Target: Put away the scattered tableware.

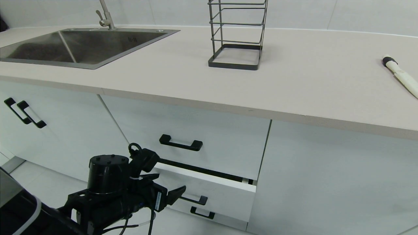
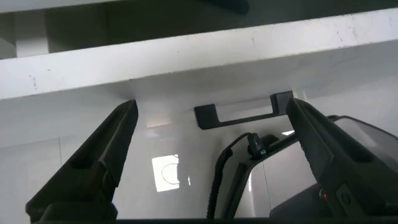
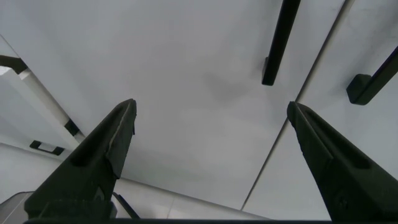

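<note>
While poised low at the handle point(image 1: 196, 199) of the slightly open drawer point(image 1: 212, 184), apart and empty: left pincer point(image 2: 211, 109). Right pincer point(image 3: 210, 107) apart too, facing cabinet doors point(image 3: 186, 62). Farther, up on the table point(image 1: 310, 85): white-handled utensil point(image 1: 401, 76) far right, wire rack point(image 1: 234, 66) mid-way.

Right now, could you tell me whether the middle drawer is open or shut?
Partly open: the middle drawer juts out from the cabinet, a dark gap showing above its front.
</note>
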Motion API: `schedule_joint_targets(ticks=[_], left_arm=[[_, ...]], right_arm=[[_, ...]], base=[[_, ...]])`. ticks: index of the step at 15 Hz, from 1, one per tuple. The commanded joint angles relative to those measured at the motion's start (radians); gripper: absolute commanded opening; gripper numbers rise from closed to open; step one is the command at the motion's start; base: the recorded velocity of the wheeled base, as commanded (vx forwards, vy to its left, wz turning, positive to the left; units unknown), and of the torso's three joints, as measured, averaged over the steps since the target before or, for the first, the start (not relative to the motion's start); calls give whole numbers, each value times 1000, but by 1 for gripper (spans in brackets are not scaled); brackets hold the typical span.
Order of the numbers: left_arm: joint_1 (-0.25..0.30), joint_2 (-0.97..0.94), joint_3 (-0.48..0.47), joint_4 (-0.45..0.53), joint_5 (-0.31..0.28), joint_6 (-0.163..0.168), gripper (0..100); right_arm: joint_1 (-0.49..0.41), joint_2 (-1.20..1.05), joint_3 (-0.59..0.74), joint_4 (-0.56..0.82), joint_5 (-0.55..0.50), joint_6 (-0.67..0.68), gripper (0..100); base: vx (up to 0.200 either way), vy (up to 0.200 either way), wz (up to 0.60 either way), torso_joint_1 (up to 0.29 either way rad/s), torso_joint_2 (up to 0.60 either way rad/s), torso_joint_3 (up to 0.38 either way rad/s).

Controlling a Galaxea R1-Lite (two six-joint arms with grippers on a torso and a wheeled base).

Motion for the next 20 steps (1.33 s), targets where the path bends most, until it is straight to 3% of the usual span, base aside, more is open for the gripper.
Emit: schedule_joint_targets(ticks=[1,9,11,17,20], left_arm=[[1,12,-28,-5,0,1,100],[26,51,-85,-55,-1,2,100],[24,11,-27,-57,-3,1,100],[12,-410,340,-49,-7,2,100],[12,-744,354,129,-6,4,100]], right_arm=[[0,1,0,0,0,0,100],[0,1,0,0,-1,0,100],[0,1,0,0,-1,0,100],[0,1,0,0,0,0,100],[0,1,0,0,0,1,100]], base=[[0,0,0,0,0,0],[0,0,0,0,0,0],[0,0,0,0,0,0],[0,0,0,0,0,0],[0,0,0,0,0,0]])
